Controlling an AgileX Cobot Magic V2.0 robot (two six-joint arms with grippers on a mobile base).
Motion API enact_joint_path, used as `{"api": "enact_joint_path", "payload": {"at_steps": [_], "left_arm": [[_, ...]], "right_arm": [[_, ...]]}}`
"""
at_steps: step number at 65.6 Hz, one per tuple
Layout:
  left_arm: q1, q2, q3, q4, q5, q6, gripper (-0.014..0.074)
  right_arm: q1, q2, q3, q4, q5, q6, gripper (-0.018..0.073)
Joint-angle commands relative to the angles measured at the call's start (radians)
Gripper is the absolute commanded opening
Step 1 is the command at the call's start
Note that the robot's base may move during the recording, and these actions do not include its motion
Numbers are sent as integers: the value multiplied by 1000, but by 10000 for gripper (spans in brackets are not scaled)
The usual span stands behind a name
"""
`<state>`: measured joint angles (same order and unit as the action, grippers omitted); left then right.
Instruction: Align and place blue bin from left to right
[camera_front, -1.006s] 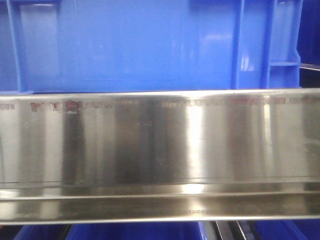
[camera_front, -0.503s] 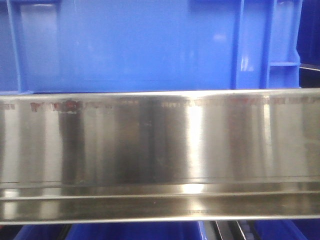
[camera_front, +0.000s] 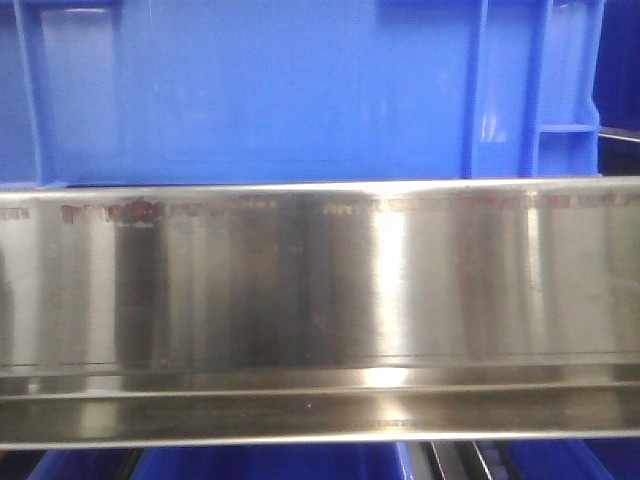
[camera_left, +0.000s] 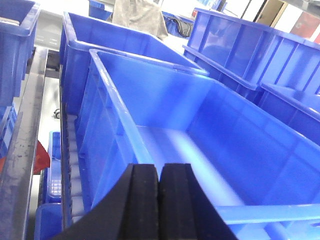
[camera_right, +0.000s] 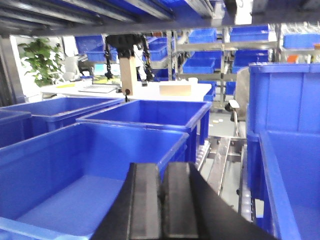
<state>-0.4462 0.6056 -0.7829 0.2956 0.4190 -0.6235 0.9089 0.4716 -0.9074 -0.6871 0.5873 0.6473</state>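
Observation:
The blue bin (camera_front: 260, 90) fills the top of the front view, its smooth side wall and corner ribs resting just behind a steel rail. From the left wrist view, I look down into an empty blue bin (camera_left: 210, 115). My left gripper (camera_left: 159, 167) hangs over its near end, shut, with nothing between the black pads. In the right wrist view my right gripper (camera_right: 163, 167) is also shut and empty. It sits above the near right corner of another empty blue bin (camera_right: 75, 165).
A polished steel rail (camera_front: 320, 290) spans the front view, with more blue bins below it. Further bins stand behind (camera_left: 115, 40) and to the right (camera_left: 260, 55) of the left one. A roller track (camera_right: 220, 160) and a tall bin (camera_right: 285, 105) lie right of the right gripper.

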Motion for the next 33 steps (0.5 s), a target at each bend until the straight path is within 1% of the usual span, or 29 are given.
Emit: {"api": "enact_joint_path", "payload": {"at_steps": [1, 33], "left_arm": [[-6, -7, 3, -4, -21, 3, -111], [-6, -7, 3, -4, -21, 3, -111]], "right_arm": [[2, -5, 3, -18, -28, -11, -166], [2, -5, 3, -18, -42, -11, -166]]}}
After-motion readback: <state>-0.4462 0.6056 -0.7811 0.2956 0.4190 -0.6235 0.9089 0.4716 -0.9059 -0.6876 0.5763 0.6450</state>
